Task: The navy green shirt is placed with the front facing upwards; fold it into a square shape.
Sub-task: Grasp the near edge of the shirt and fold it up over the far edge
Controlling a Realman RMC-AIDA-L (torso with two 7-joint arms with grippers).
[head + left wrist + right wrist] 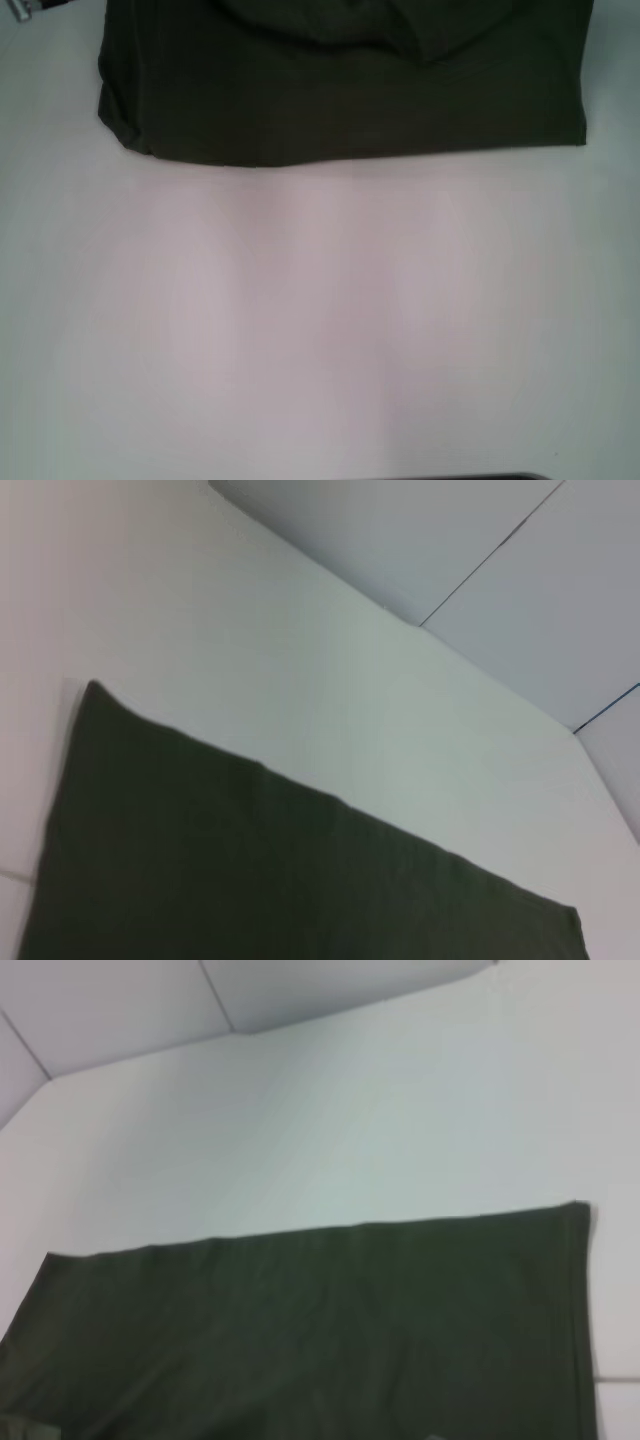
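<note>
The navy green shirt (pixel 340 90) lies across the far part of the white table (pixel 320 320), its straight edge facing me. Its left corner is bunched and some cloth is folded over near the top of the head view. No lettering or label shows. A flat corner-to-corner stretch of the shirt (pixel 280 870) fills the lower part of the left wrist view. The right wrist view holds another flat stretch of the shirt (pixel 320 1320), with a stitched hem along one side. Neither gripper shows in any view.
The table's edge runs beyond the shirt in both wrist views, with grey wall panels (pixel 480 550) past it. A small grey-and-dark item (pixel 20 8) sits at the far left corner of the head view. A dark strip (pixel 460 477) lies at the near edge.
</note>
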